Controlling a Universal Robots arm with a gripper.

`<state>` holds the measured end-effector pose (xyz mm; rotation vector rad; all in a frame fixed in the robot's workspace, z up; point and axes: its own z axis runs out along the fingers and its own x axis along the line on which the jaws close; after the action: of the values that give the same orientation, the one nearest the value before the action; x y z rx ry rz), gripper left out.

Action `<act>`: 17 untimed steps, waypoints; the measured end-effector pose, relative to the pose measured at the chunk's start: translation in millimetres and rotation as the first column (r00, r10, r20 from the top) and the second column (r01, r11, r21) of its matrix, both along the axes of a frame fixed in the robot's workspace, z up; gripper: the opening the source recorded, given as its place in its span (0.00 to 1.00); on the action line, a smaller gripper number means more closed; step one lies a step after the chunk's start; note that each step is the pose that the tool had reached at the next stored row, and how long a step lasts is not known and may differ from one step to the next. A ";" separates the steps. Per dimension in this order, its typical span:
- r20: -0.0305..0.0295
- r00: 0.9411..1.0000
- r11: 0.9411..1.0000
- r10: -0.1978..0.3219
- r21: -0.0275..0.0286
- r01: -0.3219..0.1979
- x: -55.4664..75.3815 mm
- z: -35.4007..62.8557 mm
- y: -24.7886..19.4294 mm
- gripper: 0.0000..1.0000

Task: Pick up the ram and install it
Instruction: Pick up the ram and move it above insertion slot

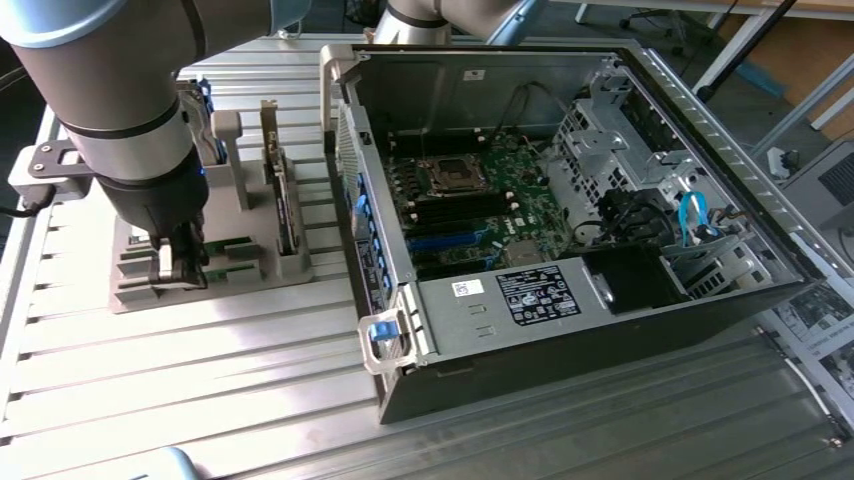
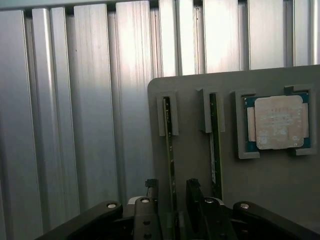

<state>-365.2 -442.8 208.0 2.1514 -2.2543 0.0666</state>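
**Q:** Where is your hand right now?

**A:** My hand (image 2: 172, 192) is down over the grey holder (image 2: 280, 200) that sits on the ridged metal counter (image 2: 75, 125). In the exterior view it (image 1: 178, 262) hangs at that view's left, low over the holder's near end.

**Q:** And the ram?

**A:** The ram (image 2: 169, 145) stands on its long edge in a slot of the holder, and my wrist camera sees it edge-on as a thin green line. It runs straight in between my fingers (image 2: 151, 189).

**Q:** Are you gripping it?

**A:** No. My fingers stand apart, one on each side of the stick, with a gap showing on both sides.

**Q:** What else is in the holder?

**A:** A second stick (image 2: 214, 145) stands in the neighbouring slot, just beside mine. Beyond it a square silver processor (image 2: 277, 122) lies flat in its own recess.

**Q:** And the computer?

**A:** The open computer case (image 1: 534, 330) lies on the counter at the exterior view's right, well apart from my hand, with its motherboard (image 1: 494, 190) exposed.
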 end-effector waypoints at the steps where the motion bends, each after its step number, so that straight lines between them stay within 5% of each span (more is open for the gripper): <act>1: 0.000 1.000 1.000 0.000 0.000 0.000 0.0 0.0 0.0 0.36; 6: 0.000 0.999 0.999 0.054 0.000 -0.054 -0.1 0.0 0.0 0.36; 17: 0.000 0.999 0.999 0.055 0.000 -0.055 -4.2 -0.2 0.4 0.36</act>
<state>-369.4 -442.4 207.8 2.2130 -2.1954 0.0677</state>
